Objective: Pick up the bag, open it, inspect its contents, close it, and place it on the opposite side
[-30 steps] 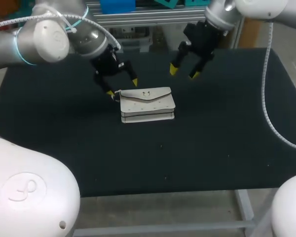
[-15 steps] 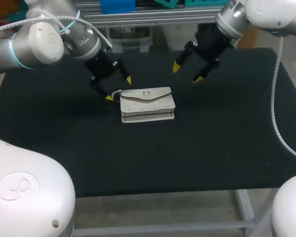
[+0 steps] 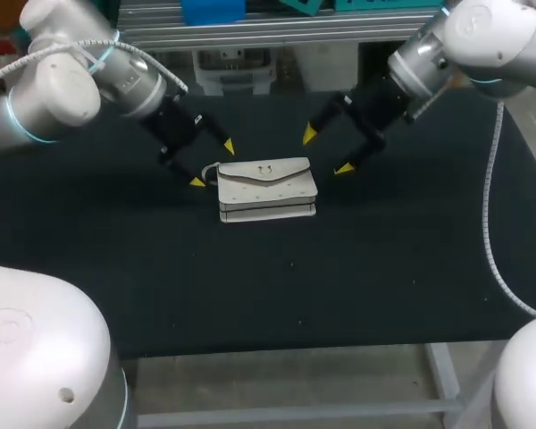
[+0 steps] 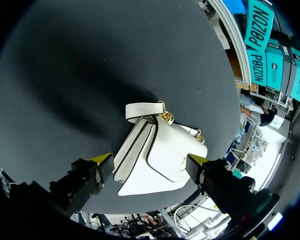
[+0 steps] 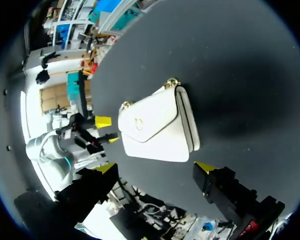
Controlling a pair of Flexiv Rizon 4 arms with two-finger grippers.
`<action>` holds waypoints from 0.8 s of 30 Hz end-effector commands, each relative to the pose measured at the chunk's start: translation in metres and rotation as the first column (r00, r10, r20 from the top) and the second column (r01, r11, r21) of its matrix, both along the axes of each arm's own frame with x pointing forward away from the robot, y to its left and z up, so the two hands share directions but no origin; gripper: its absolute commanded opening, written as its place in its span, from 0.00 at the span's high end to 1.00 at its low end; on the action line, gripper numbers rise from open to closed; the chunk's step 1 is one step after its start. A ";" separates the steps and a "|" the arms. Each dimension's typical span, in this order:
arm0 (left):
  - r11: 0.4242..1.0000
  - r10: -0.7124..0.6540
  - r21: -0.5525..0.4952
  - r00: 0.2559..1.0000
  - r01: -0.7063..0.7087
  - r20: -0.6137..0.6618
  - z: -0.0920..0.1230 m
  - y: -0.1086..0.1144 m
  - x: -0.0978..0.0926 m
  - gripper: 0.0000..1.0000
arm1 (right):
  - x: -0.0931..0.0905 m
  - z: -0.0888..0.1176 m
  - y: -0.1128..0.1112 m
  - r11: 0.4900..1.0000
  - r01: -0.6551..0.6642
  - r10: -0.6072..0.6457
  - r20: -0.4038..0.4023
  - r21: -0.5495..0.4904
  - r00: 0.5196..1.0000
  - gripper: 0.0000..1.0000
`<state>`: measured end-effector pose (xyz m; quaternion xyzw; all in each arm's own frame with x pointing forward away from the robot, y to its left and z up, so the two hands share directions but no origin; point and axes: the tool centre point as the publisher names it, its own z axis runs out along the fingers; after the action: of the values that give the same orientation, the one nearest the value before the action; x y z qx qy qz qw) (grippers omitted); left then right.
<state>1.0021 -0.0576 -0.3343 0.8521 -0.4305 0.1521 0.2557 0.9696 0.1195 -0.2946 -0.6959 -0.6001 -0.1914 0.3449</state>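
A small white bag (image 3: 267, 188) with a flap and gold clasp lies shut on the black table (image 3: 384, 259), near the middle. My left gripper (image 3: 212, 164) hovers open at the bag's left end, by its strap loop; in the left wrist view the bag (image 4: 160, 159) lies just ahead of the left gripper (image 4: 154, 161), between the lines of its fingers. My right gripper (image 3: 326, 152) stands open at the bag's right end, slightly behind it. From the right wrist the bag (image 5: 157, 124) shows ahead of the right gripper (image 5: 155, 167), with the left gripper's yellow tips (image 5: 103, 121) beyond it.
The black table top stretches wide around the bag on all sides. A white strap loop (image 4: 142, 110) with gold rings sticks out from the bag's left end.
Both arms have come down a little and turned. The left gripper stayed by the bag's left end; the right gripper came down toward the bag's right end. The bag stayed put.
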 end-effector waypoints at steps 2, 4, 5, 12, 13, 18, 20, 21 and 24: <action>0.992 -0.045 -0.116 0.998 0.050 0.044 -0.011 0.003 0.004 0.00 | 0.013 -0.013 0.001 0.999 -0.011 0.014 -0.075 0.042 0.997 0.00; 0.988 -0.053 -0.140 0.997 0.061 0.060 -0.012 0.001 0.005 0.02 | 0.014 -0.015 0.002 0.999 0.007 -0.004 -0.086 0.036 0.996 0.00; 0.985 -0.063 -0.156 0.996 0.073 0.066 -0.013 0.000 0.005 0.09 | 0.014 -0.017 0.003 0.999 0.017 -0.013 -0.095 0.035 0.995 0.00; 0.972 -0.097 -0.205 0.988 0.119 0.117 -0.018 -0.009 0.007 0.28 | 0.014 -0.035 0.009 0.995 0.053 -0.040 -0.137 0.086 0.990 0.00; 0.968 -0.110 -0.211 0.986 0.135 0.124 -0.019 -0.010 0.007 0.31 | 0.015 -0.037 0.010 0.995 0.055 -0.042 -0.140 0.087 0.989 0.00; 0.958 -0.132 -0.229 0.975 0.171 0.177 -0.022 -0.014 0.005 0.31 | 0.018 -0.046 0.016 0.992 0.070 -0.054 -0.148 0.105 0.988 0.00; 0.959 -0.130 -0.228 0.974 0.172 0.186 -0.023 -0.015 0.005 0.36 | 0.019 -0.048 0.017 0.991 0.077 -0.060 -0.153 0.107 0.986 0.00; 0.955 -0.138 -0.236 0.972 0.181 0.190 -0.023 -0.016 0.005 0.41 | 0.020 -0.049 0.018 0.991 0.082 -0.065 -0.153 0.106 0.986 0.00; 0.953 -0.140 -0.241 0.971 0.186 0.195 -0.023 -0.017 0.004 0.52 | 0.022 -0.049 0.018 0.990 0.106 -0.091 -0.146 0.097 0.985 0.00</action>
<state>1.0071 -0.0746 -0.3540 0.7611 -0.4998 0.2487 0.3302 0.9891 0.1355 -0.3424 -0.7154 -0.5296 -0.1896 0.4145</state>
